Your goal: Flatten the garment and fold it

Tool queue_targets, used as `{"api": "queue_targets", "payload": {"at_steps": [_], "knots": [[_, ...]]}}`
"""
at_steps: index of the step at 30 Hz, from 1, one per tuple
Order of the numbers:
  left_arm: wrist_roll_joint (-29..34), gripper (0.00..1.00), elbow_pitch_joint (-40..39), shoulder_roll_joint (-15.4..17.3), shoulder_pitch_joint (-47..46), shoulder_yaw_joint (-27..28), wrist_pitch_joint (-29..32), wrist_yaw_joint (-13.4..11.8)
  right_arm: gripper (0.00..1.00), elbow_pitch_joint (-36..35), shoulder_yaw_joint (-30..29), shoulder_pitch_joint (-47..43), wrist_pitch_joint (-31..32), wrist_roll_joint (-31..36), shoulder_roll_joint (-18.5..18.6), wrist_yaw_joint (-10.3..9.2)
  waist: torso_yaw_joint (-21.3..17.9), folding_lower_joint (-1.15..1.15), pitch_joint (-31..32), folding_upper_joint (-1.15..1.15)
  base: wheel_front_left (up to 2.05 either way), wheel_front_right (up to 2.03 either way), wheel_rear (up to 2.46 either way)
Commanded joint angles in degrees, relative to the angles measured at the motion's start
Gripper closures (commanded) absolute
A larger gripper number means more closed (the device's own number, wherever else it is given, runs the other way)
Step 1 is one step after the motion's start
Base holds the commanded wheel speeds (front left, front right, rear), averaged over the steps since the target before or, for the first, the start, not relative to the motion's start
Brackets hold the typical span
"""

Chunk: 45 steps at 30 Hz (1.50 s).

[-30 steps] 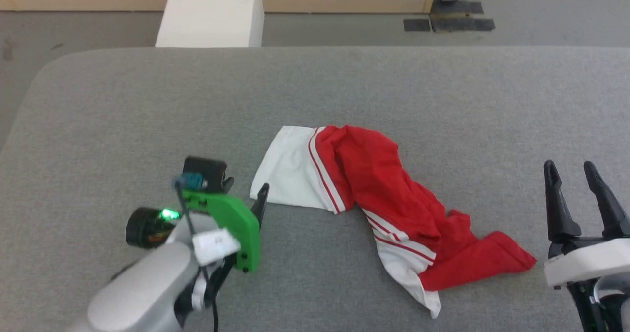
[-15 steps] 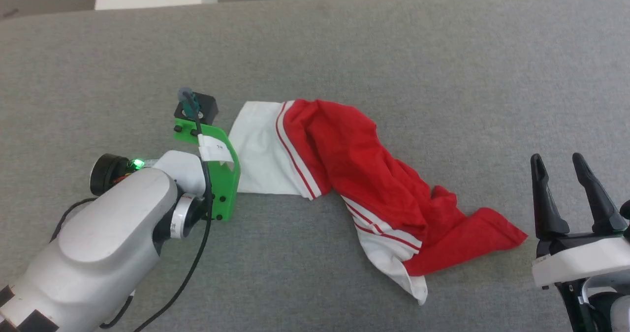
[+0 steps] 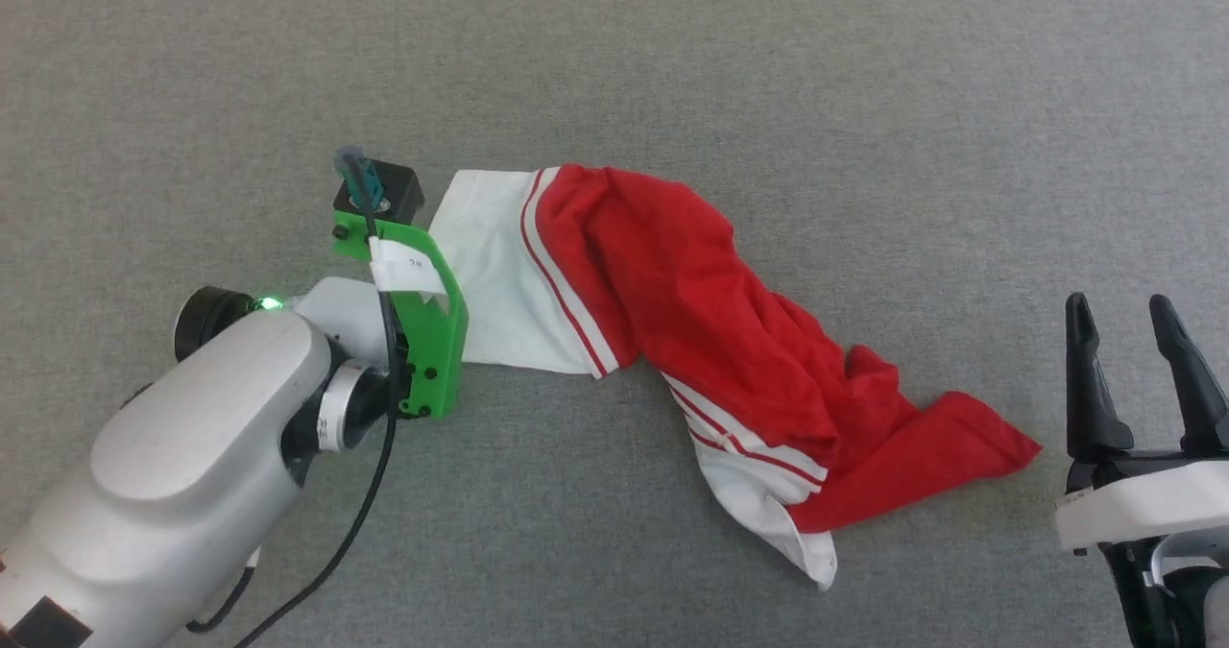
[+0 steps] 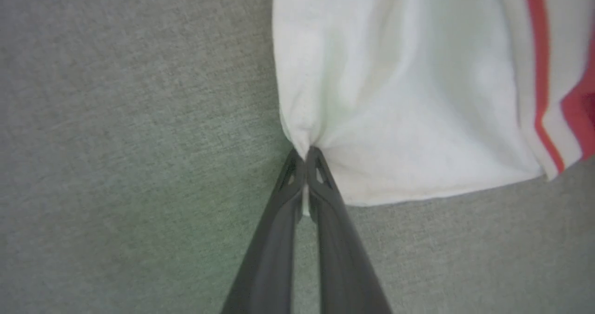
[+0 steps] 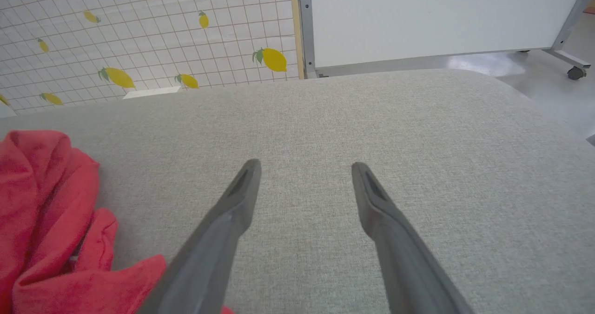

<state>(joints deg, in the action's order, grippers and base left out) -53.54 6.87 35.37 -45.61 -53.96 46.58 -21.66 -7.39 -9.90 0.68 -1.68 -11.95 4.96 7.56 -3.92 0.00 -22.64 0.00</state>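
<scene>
left hand [image 4: 305, 152] has closed onto garment [image 3: 710, 341] white corner | red, crumpled | right hand [image 3: 1119, 307] open

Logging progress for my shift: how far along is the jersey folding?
Done: nothing yet; the jersey lies crumpled on the grey surface. In hand: the left gripper is shut on its white edge, while the right gripper stands open beside the red end. Left: flattening and folding.

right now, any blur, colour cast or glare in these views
left wrist view: soft focus, a green cast on the grey surface beside the shut left pincer; right wrist view: bright glare on the floor; head view: sharp, evenly lit garment.
</scene>
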Motion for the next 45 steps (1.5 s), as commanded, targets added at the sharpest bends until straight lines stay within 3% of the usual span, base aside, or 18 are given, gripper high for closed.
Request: {"api": "queue_targets", "payload": {"at_steps": [1, 7, 16, 22, 23, 24, 32, 40, 45], "knots": [[-0.76, 1.0, 1.09, 0.47, 3.92, -1.37, -0.01, -0.06, 0.0, 0.3, -0.07, 0.97, 0.22, 0.45, -0.2, -0.08, 1.31, 0.0, 1.78, 0.0, 0.0, 0.0, 0.0], [-1.89, 1.0, -1.41, 3.86, 8.62, 2.16, -5.5, -2.95, 0.0, 1.89, 0.3, 0.15, 2.08, 0.53, -0.16, -0.08, 3.96, 0.0, 6.82, 0.0, 0.0, 0.0, 0.0], [-4.15, 1.0, -7.79, 12.95, 17.58, 7.01, -10.56, -7.61, 0.0, 2.6, 0.94, -1.5, 4.91, 0.11, -0.27, -0.08, 8.13, 0.0, 11.43, 0.0, 0.0, 0.0, 0.0], [-5.43, 1.0, -9.51, 14.19, 23.51, 6.24, -11.48, -9.52, 0.0, 3.43, 1.78, -2.29, 6.49, 0.49, -0.32, -0.08, 9.15, 0.0, 12.38, 0.0, 0.0, 0.0, 0.0], [-5.35, 0.91, -9.39, 13.96, 23.95, 6.09, -11.81, -9.75, 0.0, 3.53, 1.95, -2.36, 6.71, 0.52, -0.27, -0.08, 9.21, 0.0, 12.47, 0.0, 0.0, 0.0, 0.0], [-4.49, 0.0, -8.98, 13.17, 24.21, 5.95, -13.35, -10.19, 0.0, 3.8, 2.5, -2.52, 7.33, 0.61, 0.11, -0.08, 9.32, 0.0, 12.84, 0.0, 0.0, 0.0, 0.0], [0.1, 0.0, -7.57, 7.82, 22.23, 8.48, -27.21, -8.21, 0.0, 3.65, 5.42, -3.06, 13.64, -1.81, 3.94, -0.08, 10.06, 0.0, 14.96, 0.0, 0.0, 0.0, 0.0], [6.79, 0.0, -6.36, 2.69, 21.16, 10.24, -47.05, -3.68, 0.0, 0.97, 11.5, -3.4, 31.06, -7.62, 13.63, -0.08, 11.57, 0.0, 15.53, 0.0, 0.0, 0.0, 0.0], [11.02, 0.0, -5.16, 0.61, 20.95, 8.94, -55.36, -1.68, 0.0, 1.62, 13.59, -2.4, 41.77, -8.25, 17.83, -0.08, 13.05, 0.0, 14.63, 0.0, 0.0, 0.0, 0.0]]}}
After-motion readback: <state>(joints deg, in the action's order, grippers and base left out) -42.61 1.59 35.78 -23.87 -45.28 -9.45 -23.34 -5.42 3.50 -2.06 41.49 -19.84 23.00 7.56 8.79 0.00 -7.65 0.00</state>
